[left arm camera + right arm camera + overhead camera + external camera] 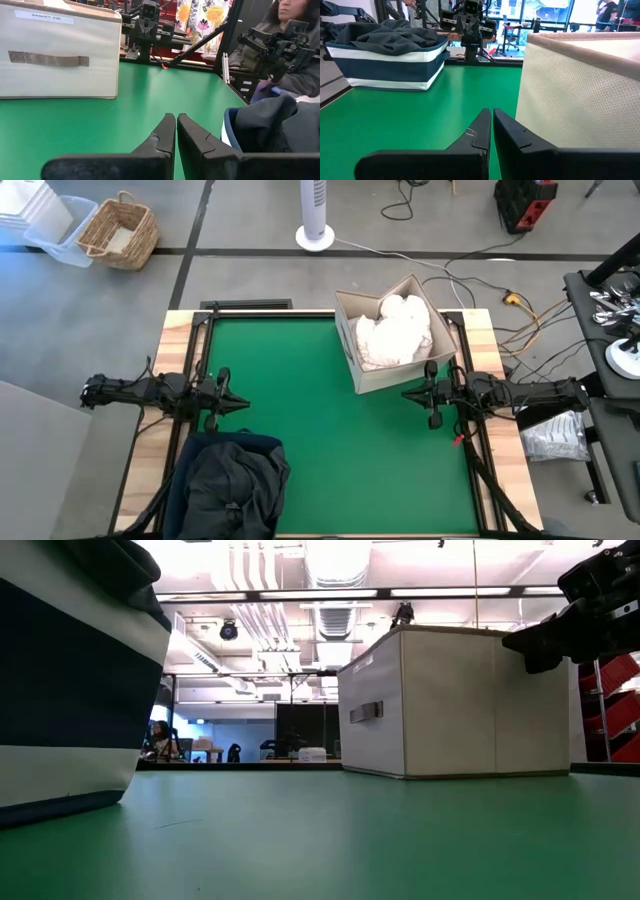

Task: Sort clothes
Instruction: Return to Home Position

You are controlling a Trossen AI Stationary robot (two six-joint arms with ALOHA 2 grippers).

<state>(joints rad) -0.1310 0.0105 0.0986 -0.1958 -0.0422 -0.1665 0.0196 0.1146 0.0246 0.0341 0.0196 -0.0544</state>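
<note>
The white clothes (398, 330) lie heaped inside the beige box (400, 377), which stands at the far right of the green table (310, 360). The dark clothes (235, 480) are piled in the navy bin (262, 442) at the near left edge, and they rise above its white-striped rim. The right gripper (406, 393) hovers just outside the box's near wall, pointing left across the table. In the right wrist view its fingers (480, 127) are pressed together, the box's woven wall runs close beside them, and the white clothes are on the other side of that wall, apart from the fingers. The left gripper (244, 405) hangs over the left side of the table, just beyond the far rim of the bin, and points right. Its fingers (162, 132) are likewise together, and the dark clothes lie to their near side without touching them. The green surface between the two grippers lies open. A seated person (300, 60) shows past the table's edge in the left wrist view.
</note>
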